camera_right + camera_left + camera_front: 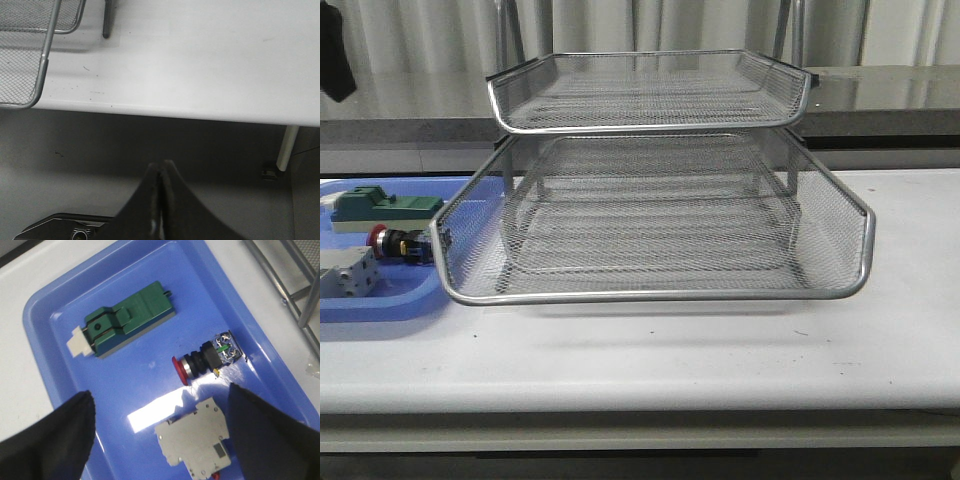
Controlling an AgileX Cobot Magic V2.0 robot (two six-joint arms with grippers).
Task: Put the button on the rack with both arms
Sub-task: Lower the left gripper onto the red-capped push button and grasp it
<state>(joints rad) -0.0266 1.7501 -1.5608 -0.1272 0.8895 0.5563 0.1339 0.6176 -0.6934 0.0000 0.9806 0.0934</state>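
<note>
Grey curtains and a dark ledge fill the background of the front view, and below them a white table carries everything. The rack stands at the centre of that frame, its lower mesh tray pulled forward toward the camera, presumably so something can be set into it from above without the upper tier in the way. At the left edge lies a blue tray, just beside the rack's lower tray.

The button lies on its side near the middle of the left wrist view, on the blue tray's floor, its red cap pointing to the left of the frame. A green block sits in the upper left and a grey-white block in the lower centre, just beside the button (close enough to crowd a grasp).

The left gripper hangs above the tray, fingers spread wide and holding nothing, seemingly lined up to come down on the parts below. The right gripper is clenched on nothing, looking out past the table's edge to the floor, well apart from the rack; it appears parked until it is needed.
</note>
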